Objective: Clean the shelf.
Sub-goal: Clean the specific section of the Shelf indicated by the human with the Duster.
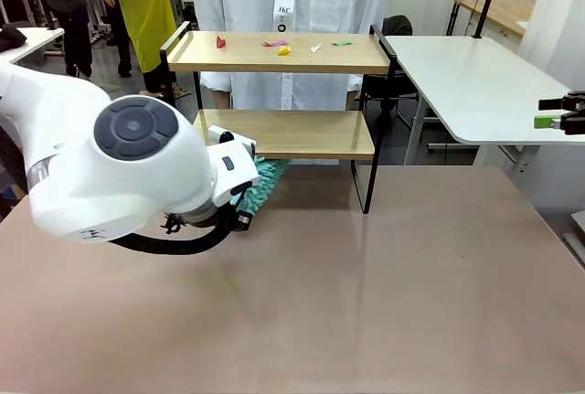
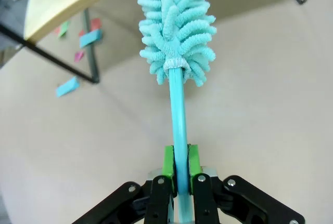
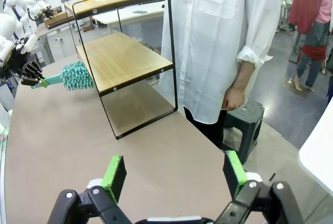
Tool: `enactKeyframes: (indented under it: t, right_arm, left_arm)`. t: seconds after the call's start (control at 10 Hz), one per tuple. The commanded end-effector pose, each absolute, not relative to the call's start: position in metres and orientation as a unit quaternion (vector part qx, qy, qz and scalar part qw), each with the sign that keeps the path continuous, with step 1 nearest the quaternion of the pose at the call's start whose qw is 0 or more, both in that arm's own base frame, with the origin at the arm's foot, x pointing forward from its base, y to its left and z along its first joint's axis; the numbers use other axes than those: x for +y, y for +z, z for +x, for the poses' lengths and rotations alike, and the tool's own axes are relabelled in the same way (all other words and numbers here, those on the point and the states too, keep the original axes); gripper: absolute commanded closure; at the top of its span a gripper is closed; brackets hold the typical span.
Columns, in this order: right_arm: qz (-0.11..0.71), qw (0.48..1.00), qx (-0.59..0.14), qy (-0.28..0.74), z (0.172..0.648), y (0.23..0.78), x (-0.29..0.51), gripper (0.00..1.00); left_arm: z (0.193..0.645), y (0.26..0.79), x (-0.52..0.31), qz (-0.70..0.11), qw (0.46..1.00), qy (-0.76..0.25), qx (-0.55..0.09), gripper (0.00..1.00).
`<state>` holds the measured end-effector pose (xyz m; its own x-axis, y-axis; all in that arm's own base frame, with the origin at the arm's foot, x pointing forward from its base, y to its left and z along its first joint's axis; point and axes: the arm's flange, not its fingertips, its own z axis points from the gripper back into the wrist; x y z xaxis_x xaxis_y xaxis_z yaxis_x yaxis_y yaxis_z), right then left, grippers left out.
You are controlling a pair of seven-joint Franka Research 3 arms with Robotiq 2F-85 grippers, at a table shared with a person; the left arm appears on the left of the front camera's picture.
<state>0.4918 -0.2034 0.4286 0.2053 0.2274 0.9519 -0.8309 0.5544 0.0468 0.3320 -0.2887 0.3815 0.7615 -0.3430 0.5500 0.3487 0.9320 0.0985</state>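
The left tool (image 2: 180,157) clamps a teal duster (image 2: 174,21) by its handle beside the shelf (image 1: 302,133), which stands at the far edge of the counter (image 1: 366,284); the right tool (image 3: 175,174) gapes wide, empty.

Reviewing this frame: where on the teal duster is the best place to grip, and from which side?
The thin straight handle behind the fluffy head, approached from its tail end, as the left gripper holds it now. The head is soft and bushy, giving no firm surface.
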Motion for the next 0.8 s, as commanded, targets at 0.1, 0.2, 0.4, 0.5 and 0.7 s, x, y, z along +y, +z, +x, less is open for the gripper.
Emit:
enactKeyframes:
  t: [0.1, 0.2, 0.4, 0.5, 0.7]
  right_arm:
    - [0.293, 0.717, -0.513, 0.370, 0.492, 0.431, -0.202, 0.00]
    - [0.293, 0.717, -0.513, 0.370, 0.492, 0.431, -0.202, 0.00]
    - [0.293, 0.717, -0.513, 0.370, 0.492, 0.431, -0.202, 0.00]
    - [0.293, 0.717, -0.513, 0.370, 0.492, 0.431, -0.202, 0.00]
    - [0.293, 0.717, -0.513, 0.370, 0.492, 0.431, -0.202, 0.00]
  left_arm:
    - [0.299, 0.391, -0.228, -0.065, 0.931, -0.258, -0.252, 0.87]
    - [0.300, 0.395, -0.222, -0.052, 0.929, -0.273, -0.243, 0.87]
    - [0.300, 0.402, -0.204, -0.064, 0.906, -0.348, -0.234, 0.87]
    - [0.301, 0.406, -0.194, -0.081, 0.896, -0.374, -0.226, 0.87]
    - [0.298, 0.415, -0.180, -0.114, 0.868, -0.422, -0.235, 0.87]
